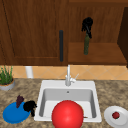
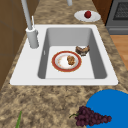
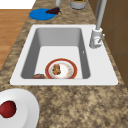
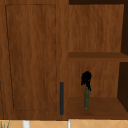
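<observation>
Front view: right hand (image 1: 87, 25) clenched round neck of dark green glass bottle (image 1: 86, 46) upright on wooden cabinet shelf (image 1: 100, 53). Left hand (image 1: 30, 106), fingers curled w/ nothing held, touching round blue plate (image 1: 13, 115), well below shelf.

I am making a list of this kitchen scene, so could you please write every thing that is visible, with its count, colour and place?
bottle: one, dark green, upright on the open cabinet shelf
cabinet door: one, brown wood, dark handle, closed, left of the shelf
faucet: one, silver, behind the sink
sink: one, white
ball: one, red, at the sink's front
rimmed plate: one, red and white, in the basin, brown food on it
blue plate: one, counter left
grapes: one bunch, purple, on the blue plate
white plate: one, counter right
apple: one, red, on the white plate
plant: one, green, grey pot, far left
left hand: black, at the blue plate's edge
right hand: black, fingers curled round the bottle's top
</observation>
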Motion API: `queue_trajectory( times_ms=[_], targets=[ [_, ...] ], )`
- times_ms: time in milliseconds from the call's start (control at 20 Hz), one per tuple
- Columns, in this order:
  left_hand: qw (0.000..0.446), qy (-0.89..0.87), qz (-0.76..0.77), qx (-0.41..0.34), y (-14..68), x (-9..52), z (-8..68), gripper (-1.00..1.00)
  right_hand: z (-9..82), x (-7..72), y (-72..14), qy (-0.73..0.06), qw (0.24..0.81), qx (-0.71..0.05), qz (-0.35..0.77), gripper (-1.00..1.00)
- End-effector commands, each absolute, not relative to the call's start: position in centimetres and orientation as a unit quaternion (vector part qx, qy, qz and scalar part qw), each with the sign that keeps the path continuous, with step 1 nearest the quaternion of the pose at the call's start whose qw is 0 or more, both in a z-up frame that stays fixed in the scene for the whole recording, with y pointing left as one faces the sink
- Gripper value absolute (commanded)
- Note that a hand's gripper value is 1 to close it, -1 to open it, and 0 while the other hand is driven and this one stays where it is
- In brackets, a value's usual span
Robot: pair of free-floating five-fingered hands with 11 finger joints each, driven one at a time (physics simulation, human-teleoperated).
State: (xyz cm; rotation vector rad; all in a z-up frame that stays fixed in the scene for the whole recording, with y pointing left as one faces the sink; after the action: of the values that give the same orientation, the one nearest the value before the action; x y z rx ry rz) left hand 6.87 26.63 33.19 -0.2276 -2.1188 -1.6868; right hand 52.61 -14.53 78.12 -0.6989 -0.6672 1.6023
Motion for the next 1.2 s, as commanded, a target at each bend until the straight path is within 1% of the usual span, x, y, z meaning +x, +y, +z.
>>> queue_trajectory(
  times_ms=[0, 700, 750, 850, 1150],
  targets=[
    [0.210, -0.762, -0.607, -0.082, 26.6, 6.9, 33.2, 0.00, 76.8, 53.1, -14.5, -0.282, 0.590, -0.292, 0.698, -1.00],
    [0.210, -0.762, -0.607, -0.082, 26.6, 6.9, 33.2, 0.00, 72.9, 54.6, -14.5, -0.280, 0.597, -0.290, 0.693, -1.00],
    [0.210, -0.762, -0.607, -0.082, 26.6, 6.9, 33.2, 0.00, 72.9, 54.7, -14.5, -0.281, 0.598, -0.290, 0.693, 1.00],
    [0.210, -0.762, -0.607, -0.082, 26.6, 6.9, 33.2, 0.00, 73.0, 55.0, -14.5, -0.287, 0.587, -0.299, 0.695, 1.00],
    [0.210, -0.762, -0.607, -0.082, 26.6, 6.9, 33.2, 0.00, 73.8, 55.4, -14.6, -0.236, 0.608, -0.280, 0.704, 1.00]
  ],
)
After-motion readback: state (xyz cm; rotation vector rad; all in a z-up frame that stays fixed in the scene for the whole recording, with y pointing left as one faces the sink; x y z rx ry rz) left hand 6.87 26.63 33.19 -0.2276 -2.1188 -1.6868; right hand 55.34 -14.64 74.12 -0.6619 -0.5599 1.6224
